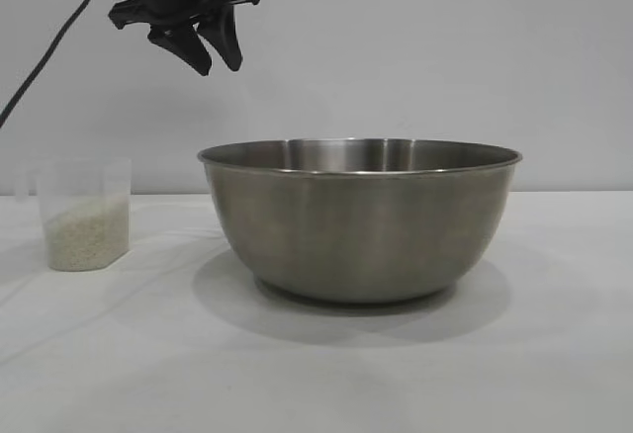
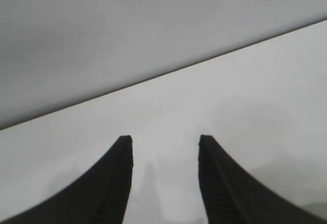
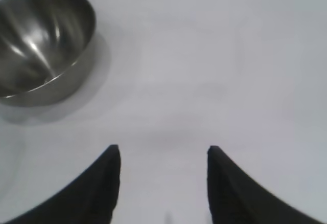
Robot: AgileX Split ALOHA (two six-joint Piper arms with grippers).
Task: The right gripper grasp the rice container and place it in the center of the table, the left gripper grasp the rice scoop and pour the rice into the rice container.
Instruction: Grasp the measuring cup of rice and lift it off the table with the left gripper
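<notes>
The rice container (image 1: 361, 220), a big steel bowl, stands upright in the middle of the table (image 1: 316, 374) and looks bare inside. The rice scoop (image 1: 84, 214), a small clear cup, stands at the far left, about half full of white rice (image 1: 87, 238). My left gripper (image 1: 220, 64) hangs high above the table between scoop and bowl, open and holding nothing. In the left wrist view that gripper (image 2: 164, 139) has only bare table between its fingers. My right gripper (image 3: 163, 149) is open over bare table, well away from the rice container (image 3: 43, 45), with nothing in it.
A plain grey wall runs behind the table. A black cable (image 1: 49, 52) hangs down from the left arm at the upper left. White tabletop stretches in front of the bowl and to its right.
</notes>
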